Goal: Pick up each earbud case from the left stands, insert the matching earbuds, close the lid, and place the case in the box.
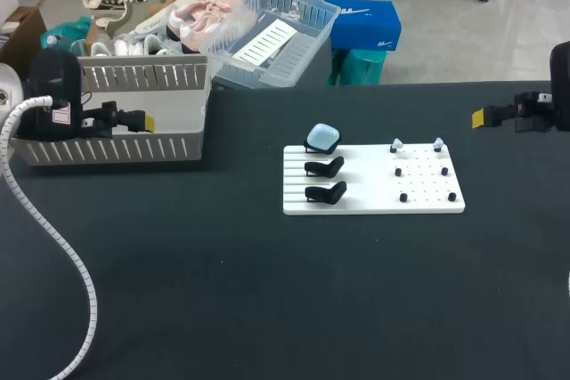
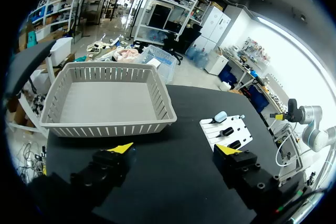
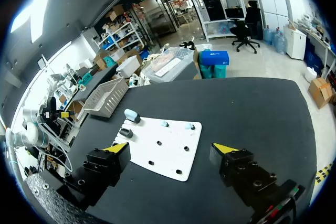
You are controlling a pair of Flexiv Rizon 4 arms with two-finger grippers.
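Note:
A light blue earbud case sits on the rearmost of three black stands at the left of a white board; the other two stands are bare. Two pale blue earbuds rest on pegs at the board's back right. My left gripper hovers open in front of the grey basket, far left of the board. My right gripper is open at the far right, nothing in it. The right wrist view shows the case and earbuds ahead of the open gripper.
The grey slatted basket lies ahead of my left gripper with nothing inside it. The board is off to that gripper's right. Several black pegs dot the board's right half. A white coiled cable trails across the table's left.

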